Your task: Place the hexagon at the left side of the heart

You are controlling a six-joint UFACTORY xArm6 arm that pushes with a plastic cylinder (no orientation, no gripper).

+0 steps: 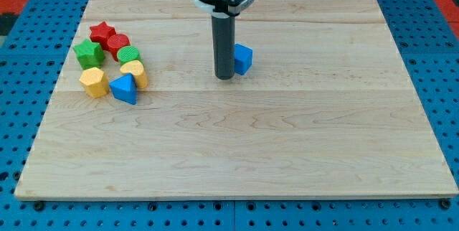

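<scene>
While my tip (225, 77), a jawless rod, stands beside the blue cube (243, 59), the yellow hexagon (94, 82) lies well apart toward the view's left, near the yellow heart (134, 73).

A silvery-grey round housing with a black collar carries a straight dark cylindrical rod (225, 44).

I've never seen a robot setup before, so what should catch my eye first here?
First, the thick dark rod hanging from the view's top, my tip resting on the wooden board beside a lone blue block on its right. Next, a bright cluster at the view's left: red star, green block, yellow hexagon, yellow heart, blue block.
</scene>
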